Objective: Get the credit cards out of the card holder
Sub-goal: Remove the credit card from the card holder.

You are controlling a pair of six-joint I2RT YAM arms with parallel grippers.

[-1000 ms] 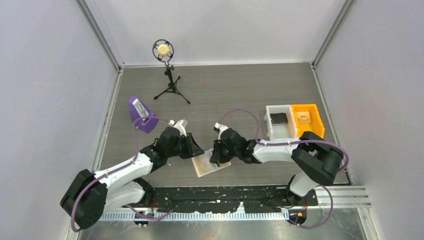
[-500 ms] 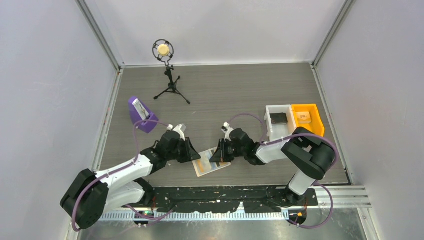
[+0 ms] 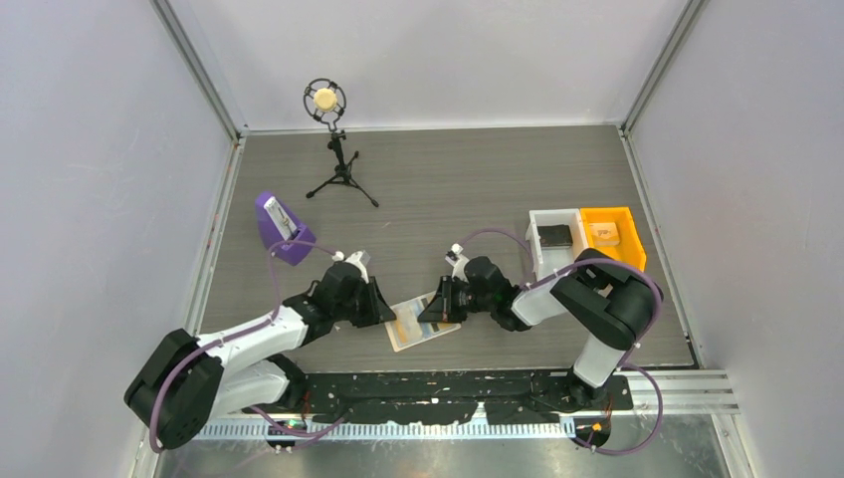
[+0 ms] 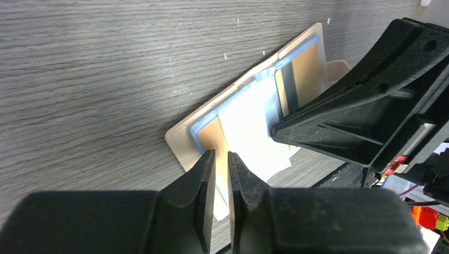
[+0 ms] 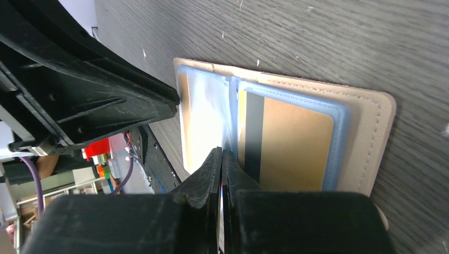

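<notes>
Two arms: from the top camera, both reach low and meet over the card holder [image 3: 416, 335], which lies open and flat on the grey table [image 3: 448, 189] near the front edge.
Left gripper: the left gripper [image 3: 383, 305] noses in at the holder's left edge.
Right gripper: the right gripper [image 3: 430, 305] comes in over its upper right part, just beside the other.
Surroundings: purple wedge stand [image 3: 281, 231] at the far left and a microphone on a tripod [image 3: 325, 100] at the back. White bin [image 3: 554, 213] and orange bin [image 3: 637, 239] sit side by side on the right, well apart from the holder.
Left wrist, holder: tan outside, light blue sleeves inside, spread open on the wood grain.
Left wrist, cards: the near credit card [image 4: 212, 138] sits in the closest sleeve and is orange. The striped credit card [image 4: 308, 66] sits in the far sleeve.
Left wrist, fingers: nearly together with only a slim gap, tips right at the near card's edge. Orange shows in the slot, but whether it is actually pinched I can't tell.
Right wrist, fingers: pressed tight together, tips down at the middle fold between the two sleeves. Whether a sleeve leaf is nipped I can't tell.
Right wrist, cards: the striped card lies just right of the tips, fully inside its blue sleeve, dark stripe nearest the fold.
Right wrist, opposite: the left gripper's black tip is at the holder's left sleeve.
</notes>
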